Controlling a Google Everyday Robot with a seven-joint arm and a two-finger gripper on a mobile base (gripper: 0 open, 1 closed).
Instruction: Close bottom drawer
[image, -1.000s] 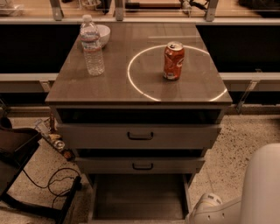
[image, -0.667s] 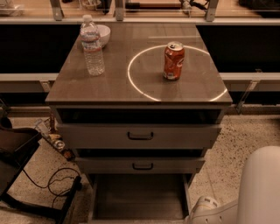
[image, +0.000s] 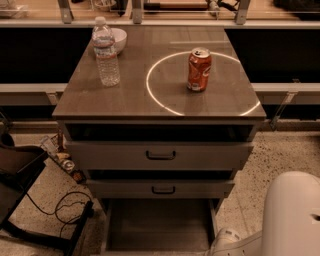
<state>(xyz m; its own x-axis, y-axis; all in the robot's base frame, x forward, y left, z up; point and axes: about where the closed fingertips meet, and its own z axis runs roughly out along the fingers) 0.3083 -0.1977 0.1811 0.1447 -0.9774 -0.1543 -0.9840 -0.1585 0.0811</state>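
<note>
The bottom drawer (image: 159, 224) of the grey cabinet (image: 160, 125) is pulled far out toward me. Its plain grey tray shows, and its front and handle are cut off by the lower edge of the view. Above it are two more drawer fronts with dark bar handles, the upper one (image: 160, 155) and the middle one (image: 163, 189), both slightly ajar. My white arm (image: 290, 215) fills the bottom right corner, with a rounded white part (image: 226, 241) beside the open drawer's right side. My gripper is out of view.
On the cabinet top stand a water bottle (image: 106, 52), a white bowl (image: 118, 39) and an orange soda can (image: 199, 69) inside a white circle. A dark chair (image: 20, 185) and a cable (image: 62, 207) lie on the floor at left.
The rounded white part of my arm has shifted a little to the left and lower, nearer the open drawer's right side. The drawers have not moved.
</note>
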